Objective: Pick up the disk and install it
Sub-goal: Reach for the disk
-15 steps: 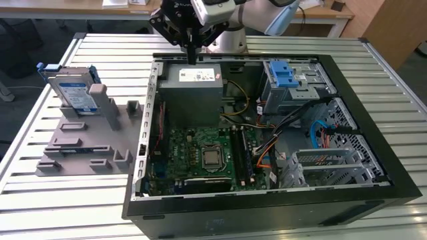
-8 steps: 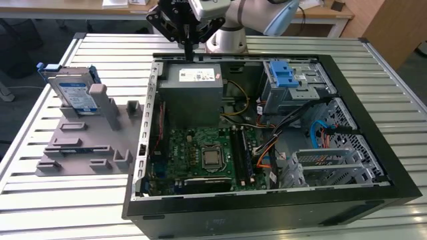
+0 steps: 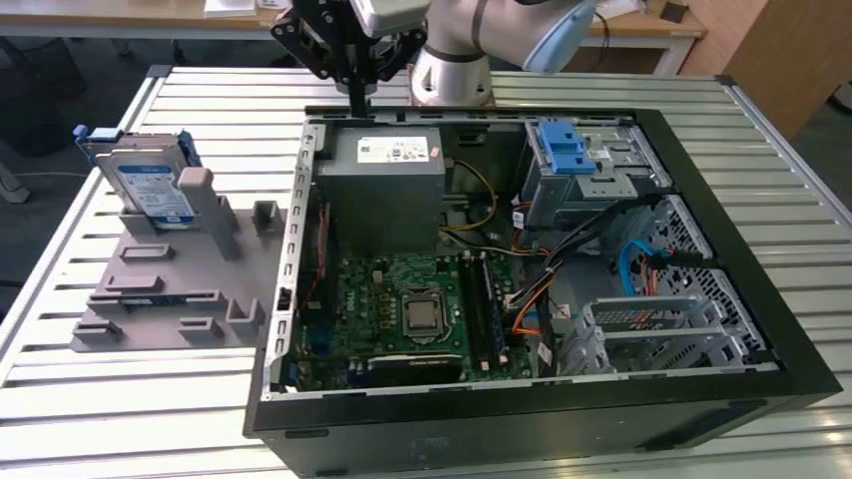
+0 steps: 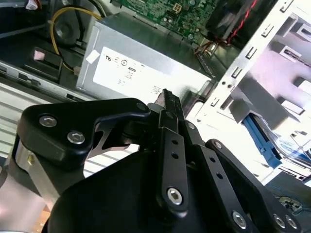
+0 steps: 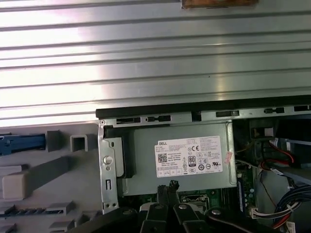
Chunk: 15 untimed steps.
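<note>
Here we look down on a slatted metal desk [image 3: 120, 409]. It carries an open black computer case [image 3: 533, 429] lying on its side. Beside the case, toward the exterior view's left, lies a grey plastic holding fixture [image 3: 160, 299].

The disk [image 3: 144, 185] is a flat rectangular silver hard drive with a white-and-blue label, framed by a blue plastic carrier. It stands upright on edge in a slot at the far end of that fixture, outside the case, with a grey post just in front of it.

The arm's black fingers [image 3: 359, 98] point downward above the far wall of the case, near the grey metal power-supply box with a white sticker [image 3: 383, 175]. They are closed together with nothing between them, and they are well apart from the disk. A silver metal cage with a blue plastic latch [image 3: 613, 165] sits in the far corner of the case, toward the exterior view's right.

We judge the disk to be stiff and fairly dense for its size. Its smooth metal faces are probably slippery, and its insides are sensitive to knocks. The blue carrier probably flexes a little. The upper edge stands free of the slot, so the surest hold seems to be across the two flat faces near the top, clear of the grey post.
</note>
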Each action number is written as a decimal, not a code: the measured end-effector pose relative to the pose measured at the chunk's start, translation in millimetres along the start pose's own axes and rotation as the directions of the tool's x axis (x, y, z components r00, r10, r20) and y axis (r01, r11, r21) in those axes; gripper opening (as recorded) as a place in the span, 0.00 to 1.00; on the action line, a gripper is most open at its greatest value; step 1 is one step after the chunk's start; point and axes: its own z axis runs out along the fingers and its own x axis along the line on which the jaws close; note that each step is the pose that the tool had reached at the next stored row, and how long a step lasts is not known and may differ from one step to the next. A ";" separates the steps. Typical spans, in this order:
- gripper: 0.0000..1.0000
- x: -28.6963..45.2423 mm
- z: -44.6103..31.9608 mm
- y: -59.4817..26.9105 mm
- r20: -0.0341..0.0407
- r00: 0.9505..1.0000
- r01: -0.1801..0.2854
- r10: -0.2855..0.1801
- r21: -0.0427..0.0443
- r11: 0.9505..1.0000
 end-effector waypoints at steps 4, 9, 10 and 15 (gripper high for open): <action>0.11 10.8 -0.2 0.4 0.000 1.000 0.000 0.000 0.000 1.000; 0.11 22.7 -0.5 0.6 0.000 1.000 0.000 0.000 0.000 1.000; 0.11 25.0 -0.5 0.6 0.000 1.000 0.000 0.000 0.000 1.000; 0.11 36.2 -0.7 0.4 0.000 1.000 0.000 0.000 0.000 1.000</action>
